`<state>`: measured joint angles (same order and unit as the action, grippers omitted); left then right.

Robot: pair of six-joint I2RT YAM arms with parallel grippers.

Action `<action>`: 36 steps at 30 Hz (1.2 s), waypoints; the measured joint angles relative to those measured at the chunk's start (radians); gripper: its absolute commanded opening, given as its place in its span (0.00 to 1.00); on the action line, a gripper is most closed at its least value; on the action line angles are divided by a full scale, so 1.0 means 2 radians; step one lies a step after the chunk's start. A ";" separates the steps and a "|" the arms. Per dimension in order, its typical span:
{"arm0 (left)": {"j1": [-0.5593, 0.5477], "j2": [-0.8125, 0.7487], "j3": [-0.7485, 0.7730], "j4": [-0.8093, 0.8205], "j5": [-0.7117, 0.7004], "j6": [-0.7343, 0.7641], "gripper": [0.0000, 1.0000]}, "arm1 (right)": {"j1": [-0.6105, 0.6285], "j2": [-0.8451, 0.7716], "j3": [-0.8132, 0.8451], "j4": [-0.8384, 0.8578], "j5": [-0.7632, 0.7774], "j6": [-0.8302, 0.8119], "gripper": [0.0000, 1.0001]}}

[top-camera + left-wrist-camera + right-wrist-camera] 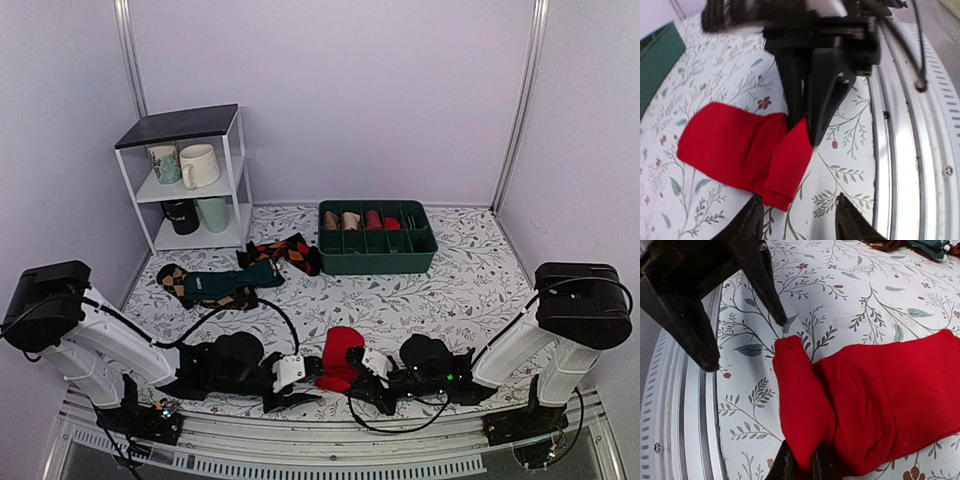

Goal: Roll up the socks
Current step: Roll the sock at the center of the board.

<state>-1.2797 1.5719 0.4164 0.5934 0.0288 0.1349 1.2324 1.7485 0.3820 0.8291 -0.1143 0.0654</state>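
The red socks (340, 356) lie stacked on the floral cloth near the front edge, with one cuff end folded over. In the right wrist view my right gripper (802, 466) is shut on the folded red cuff (802, 400), and the rest of the socks (890, 390) spreads to the right. In the top view the right gripper (354, 380) is at the socks' near end. My left gripper (800, 222) is open and empty, its fingers (747, 222) just short of the socks' (730, 145) folded end. It sits left of the socks in the top view (308, 386).
A green divided tray (378, 262) with rolled socks stands at the back. A dark teal sock (232, 282) and argyle socks (288, 250) lie at the left. A white shelf (190, 140) with mugs stands at the back left. A metal rail (920, 150) runs along the near edge.
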 measured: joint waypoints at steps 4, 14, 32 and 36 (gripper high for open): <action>-0.007 -0.032 -0.015 0.029 -0.002 0.050 0.50 | -0.026 0.006 0.016 -0.023 -0.066 0.041 0.06; -0.011 0.012 -0.017 0.049 0.009 0.099 0.49 | -0.053 0.048 0.055 -0.031 -0.170 0.095 0.06; -0.012 0.059 0.015 0.028 -0.032 0.078 0.36 | -0.064 0.055 0.062 -0.037 -0.203 0.106 0.06; -0.014 0.063 0.015 0.026 -0.035 0.064 0.41 | -0.064 0.058 0.065 -0.039 -0.210 0.106 0.06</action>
<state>-1.3071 1.6970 0.4465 0.6445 -0.0406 0.2626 1.1046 1.8641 0.5121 0.7521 -0.5335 0.2768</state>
